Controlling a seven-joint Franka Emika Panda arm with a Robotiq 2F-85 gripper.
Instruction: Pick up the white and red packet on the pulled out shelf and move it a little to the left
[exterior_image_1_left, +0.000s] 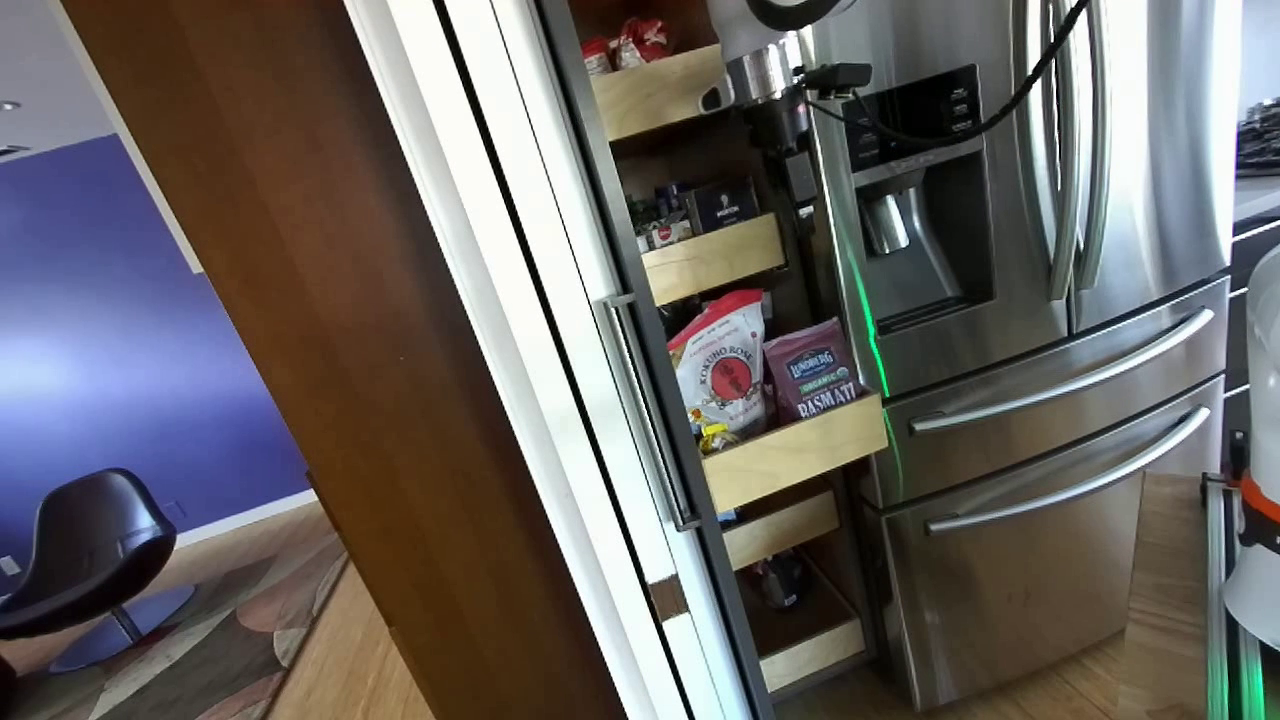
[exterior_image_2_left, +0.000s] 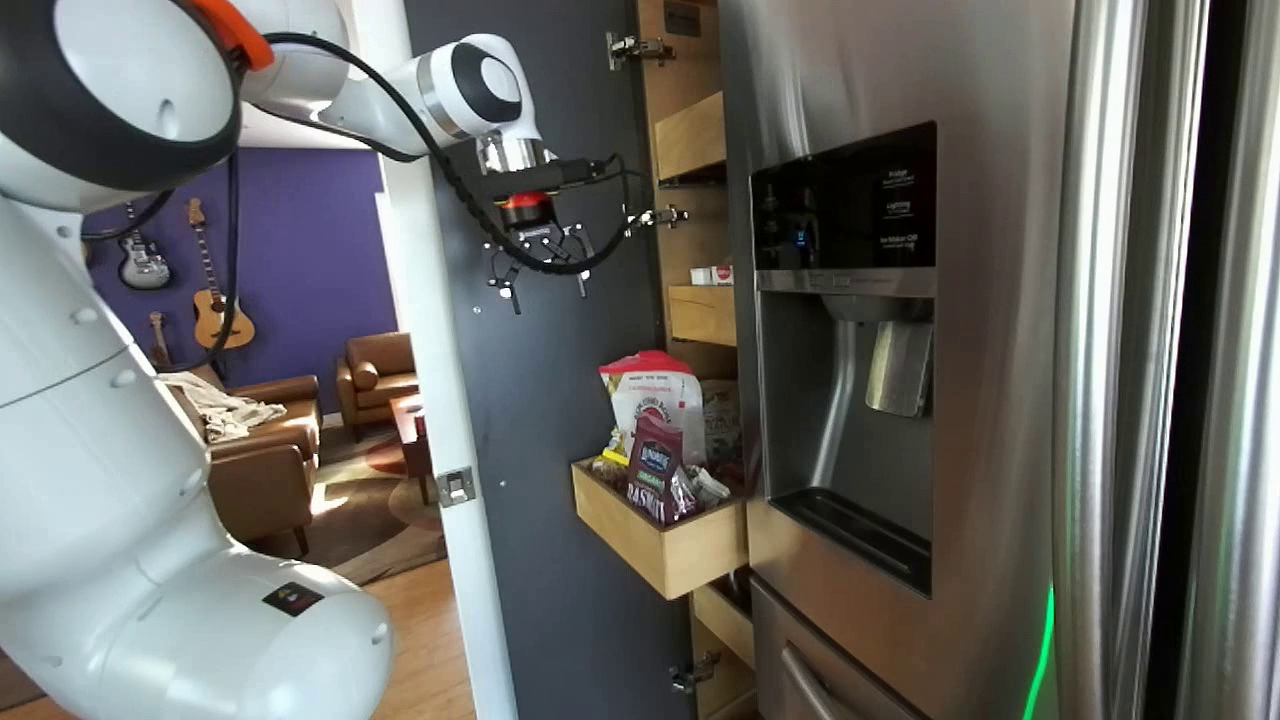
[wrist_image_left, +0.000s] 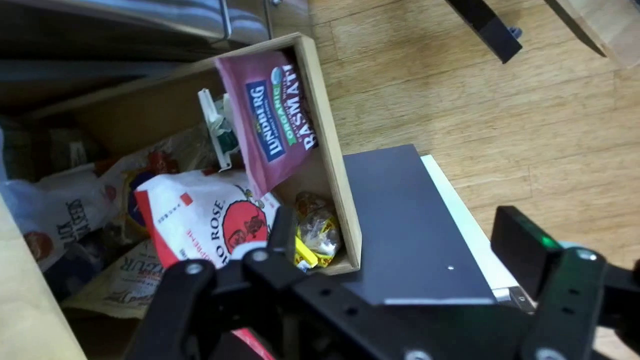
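Observation:
The white and red packet, a rice bag with a red top and red circle, stands upright in the pulled out shelf. It shows in both exterior views (exterior_image_1_left: 725, 365) (exterior_image_2_left: 655, 392) and the wrist view (wrist_image_left: 200, 215), where the left finger hides part of it. The pale wood pulled out shelf shows its front board in both exterior views (exterior_image_1_left: 795, 455) (exterior_image_2_left: 620, 525) and its rim in the wrist view (wrist_image_left: 330, 140). My gripper (exterior_image_2_left: 548, 290) is open and empty, above the packet and apart from it. Its spread fingers show in the wrist view (wrist_image_left: 402, 235).
A purple basmati bag (exterior_image_1_left: 812, 370) leans beside the packet at the shelf's front. A small clear and yellow bag (wrist_image_left: 320, 232) lies in the front corner. The dark cabinet door (exterior_image_2_left: 560, 420) stands alongside. The steel fridge (exterior_image_1_left: 1000, 370) is on the other side. Further shelves (exterior_image_1_left: 715, 258) sit above.

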